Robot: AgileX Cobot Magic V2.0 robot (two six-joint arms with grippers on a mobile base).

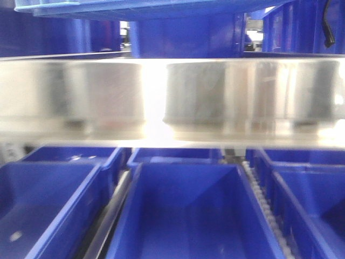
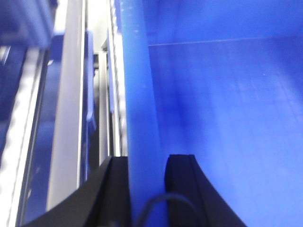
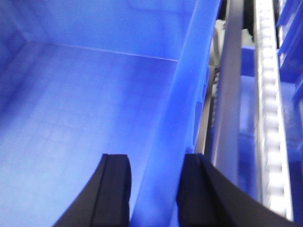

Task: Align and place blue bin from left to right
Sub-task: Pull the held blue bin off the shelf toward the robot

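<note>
The blue bin (image 1: 135, 8) shows only as a light-blue underside and rim at the top edge of the front view, raised above the shelf. Neither gripper appears in that view. In the left wrist view the bin's left wall and rim (image 2: 142, 94) run up the middle, and my left gripper (image 2: 147, 161) is shut on that rim, one black finger outside and one inside. The right wrist view looks into the bin's empty inside (image 3: 85, 94). My right gripper (image 3: 155, 158) is shut on the right rim in the same way.
A shiny metal shelf beam (image 1: 172, 97) crosses the front view. Below it stand darker blue bins (image 1: 183, 216), (image 1: 43, 205), (image 1: 312, 199), with roller rails (image 1: 264, 205) between them. A roller track (image 3: 267, 118) runs just right of the bin, and a metal rail (image 2: 68, 104) runs on its left.
</note>
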